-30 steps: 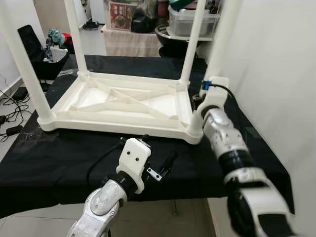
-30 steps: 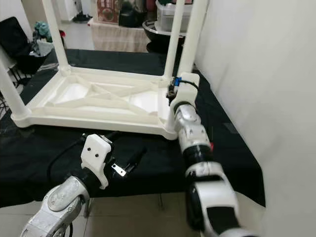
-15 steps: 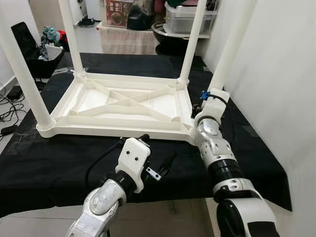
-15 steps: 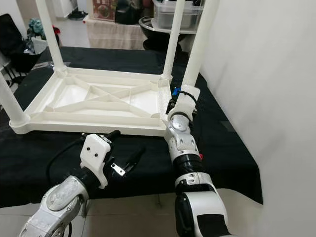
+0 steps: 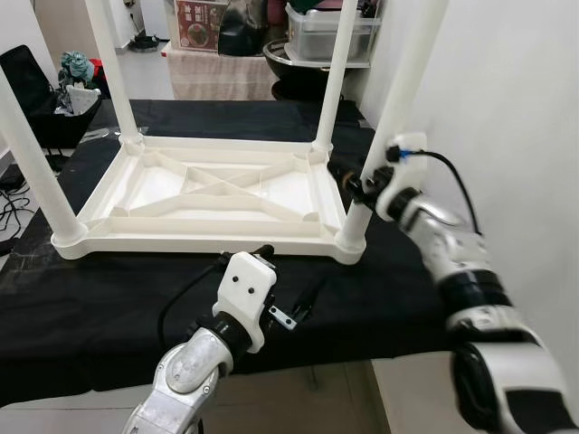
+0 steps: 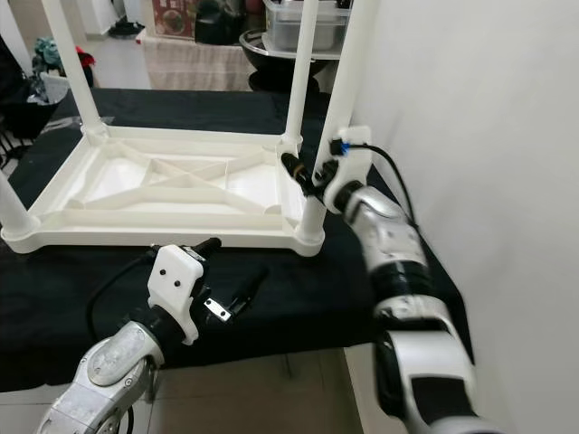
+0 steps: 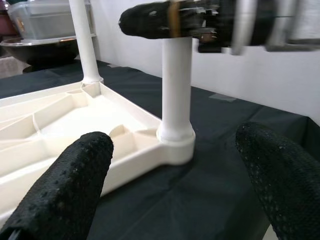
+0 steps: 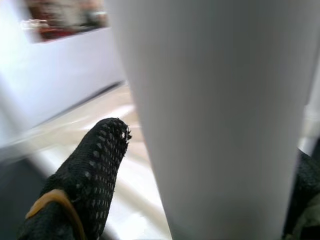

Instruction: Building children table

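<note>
Black cloth (image 5: 109, 298) covers the work surface, and on it the white plastic children's table (image 5: 208, 194) lies upside down, its ribbed underside facing up. All four legs stand in their corner sockets, so the assembly looks nearly finished; what seems left is seating the near right leg (image 5: 384, 136) firmly, then turning the table upright.

The right gripper (image 6: 312, 176) is at that leg, low on it and just above the socket, its black fingers (image 8: 85, 175) set on either side of the white tube and open around it, not clasping it. The left gripper (image 5: 298, 307) hovers over the cloth in front of the table's near edge, its fingers (image 7: 65, 190) spread wide with nothing between them, aimed toward the same corner.

Close on the right stands a white wall (image 5: 516, 117), leaving little room for flipping. Beyond the cloth sit a clear storage bin (image 5: 330, 27) and a dark bowl (image 5: 294, 77).
</note>
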Tool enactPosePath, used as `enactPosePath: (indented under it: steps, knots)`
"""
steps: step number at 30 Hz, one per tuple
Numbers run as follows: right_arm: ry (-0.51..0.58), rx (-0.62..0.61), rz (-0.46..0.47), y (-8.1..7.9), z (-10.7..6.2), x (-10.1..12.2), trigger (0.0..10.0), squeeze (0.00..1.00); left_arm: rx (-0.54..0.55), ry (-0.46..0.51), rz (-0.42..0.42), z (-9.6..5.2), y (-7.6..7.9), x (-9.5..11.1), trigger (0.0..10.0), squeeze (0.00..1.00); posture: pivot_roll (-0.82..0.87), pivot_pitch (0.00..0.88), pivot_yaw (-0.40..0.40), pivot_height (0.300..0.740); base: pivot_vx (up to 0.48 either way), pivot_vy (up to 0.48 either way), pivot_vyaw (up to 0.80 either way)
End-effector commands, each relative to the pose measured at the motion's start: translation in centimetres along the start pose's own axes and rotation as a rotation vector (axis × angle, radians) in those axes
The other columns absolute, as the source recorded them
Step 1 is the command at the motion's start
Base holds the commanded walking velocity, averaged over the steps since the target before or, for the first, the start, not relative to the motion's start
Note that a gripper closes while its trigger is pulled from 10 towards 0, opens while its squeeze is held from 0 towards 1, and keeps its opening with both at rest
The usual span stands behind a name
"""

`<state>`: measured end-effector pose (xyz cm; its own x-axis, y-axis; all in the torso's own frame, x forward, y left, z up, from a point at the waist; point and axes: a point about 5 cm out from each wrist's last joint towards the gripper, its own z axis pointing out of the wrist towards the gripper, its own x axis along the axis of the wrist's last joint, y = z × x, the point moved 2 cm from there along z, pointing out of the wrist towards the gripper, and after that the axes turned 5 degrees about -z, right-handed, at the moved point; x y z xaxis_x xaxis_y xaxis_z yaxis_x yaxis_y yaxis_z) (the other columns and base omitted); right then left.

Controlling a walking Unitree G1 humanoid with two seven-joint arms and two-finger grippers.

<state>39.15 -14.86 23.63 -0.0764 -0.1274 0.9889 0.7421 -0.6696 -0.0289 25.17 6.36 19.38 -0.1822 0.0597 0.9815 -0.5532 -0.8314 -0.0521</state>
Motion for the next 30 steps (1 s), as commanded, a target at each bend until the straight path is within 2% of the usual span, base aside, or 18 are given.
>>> enactPosePath:
  steps: [1,3,5,7,12,13,14,15,19,20,21,22,23,24,25,27,29,30]
  knots:
    - [0.019,0.267,0.065,-2.9,0.6,0.0,10.0,0.0,-0.007,-0.008,0.014,0.0,0.2,-0.2,10.0,0.0,0.11,0.083,-0.097,0.74,0.0,0.0,0.0]
    - [0.037,0.379,0.14,-3.9,0.5,-0.2,10.0,0.0,-0.008,-0.009,0.015,-0.1,0.2,-0.3,10.0,0.0,0.1,0.083,-0.093,0.74,0.0,0.0,0.0]
    - [0.027,0.422,0.16,-4.3,0.8,-0.8,10.0,0.0,-0.012,-0.009,0.013,-0.1,0.3,-0.2,10.0,0.0,0.11,0.084,-0.096,0.74,0.0,0.0,0.0]
    - [0.014,0.436,0.157,-4.5,1.0,-1.1,10.0,0.0,-0.014,-0.009,0.014,0.0,0.4,-0.2,10.0,0.0,0.11,0.084,-0.096,0.74,0.0,0.0,0.0]
    - [-0.013,0.53,0.138,-6.3,2.1,-2.2,10.0,0.0,-0.014,-0.008,0.015,0.0,0.4,-0.2,10.0,0.0,0.11,0.084,-0.098,0.74,0.0,0.0,0.0]
    - [-0.031,0.52,0.118,-6.5,2.6,-2.7,4.1,0.0,-0.013,-0.008,0.014,0.0,0.4,-0.2,10.0,0.0,0.11,0.087,-0.101,0.74,0.0,0.0,0.0]
    - [-0.044,0.52,0.106,-6.8,2.8,-2.9,4.1,0.0,-0.012,-0.007,0.014,-0.1,0.4,-0.2,10.0,0.0,0.11,0.086,-0.101,0.74,0.0,0.0,0.0]
    - [-0.044,0.521,0.088,-7.2,3.0,-3.0,0.0,0.0,-0.012,-0.007,0.013,-0.1,0.4,-0.2,10.0,0.0,0.11,0.085,-0.101,0.74,0.0,0.0,0.0]
    - [-0.033,0.48,0.067,-7.3,3.6,-2.8,0.0,0.0,-0.011,-0.009,0.012,-0.1,0.5,-0.2,10.0,0.0,0.12,0.081,-0.102,0.74,0.0,0.0,0.0]
    - [-0.028,0.298,0.04,-6.0,4.7,-2.4,0.0,0.0,-0.009,-0.01,0.013,-0.2,0.4,-0.3,10.0,0.0,0.11,0.077,-0.102,0.74,0.0,0.0,0.0]
    - [-0.029,0.196,0.029,-5.1,5.2,-2.2,0.0,0.0,-0.008,-0.01,0.013,-0.2,0.4,-0.3,10.0,0.0,0.11,0.077,-0.102,0.74,0.0,0.0,0.0]
    - [-0.029,0.196,0.029,-5.1,5.2,-2.2,0.0,0.0,-0.008,-0.01,0.013,-0.2,0.4,-0.3,10.0,0.0,0.11,0.077,-0.102,0.74,0.0,0.0,0.0]
    - [-0.034,0.041,0.001,-3.8,5.5,-2.0,0.0,0.0,-0.009,-0.011,0.013,-0.2,0.4,-0.3,10.0,0.0,0.11,0.077,-0.099,0.74,0.0,0.0,0.0]
    - [-0.034,0.041,0.001,-3.8,5.5,-2.0,0.0,0.0,-0.009,-0.011,0.013,-0.2,0.4,-0.3,10.0,0.0,0.11,0.077,-0.099,0.74,0.0,0.0,0.0]
    - [-0.036,-0.061,-0.017,-2.9,5.6,-1.8,0.0,0.0,-0.01,-0.011,0.013,-0.2,0.5,-0.3,10.0,0.0,0.11,0.074,-0.099,0.74,0.0,0.0,0.0]
    - [-0.036,-0.32,-0.024,-0.5,5.0,-1.4,0.0,0.0,-0.011,-0.012,0.013,-0.2,0.5,-0.4,10.0,0.0,0.11,0.073,-0.1,0.74,0.0,0.0,0.0]
    - [-0.036,-0.32,-0.024,-0.5,5.0,-1.4,0.0,0.0,-0.011,-0.012,0.013,-0.2,0.5,-0.4,10.0,0.0,0.11,0.073,-0.1,0.74,0.0,0.0,0.0]
    - [-0.066,-0.525,-0.031,1.4,3.9,-1.5,0.0,0.0,-0.013,-0.012,0.014,-0.2,0.5,-0.4,10.0,0.0,0.11,0.07,-0.098,0.74,0.0,0.0,0.0]
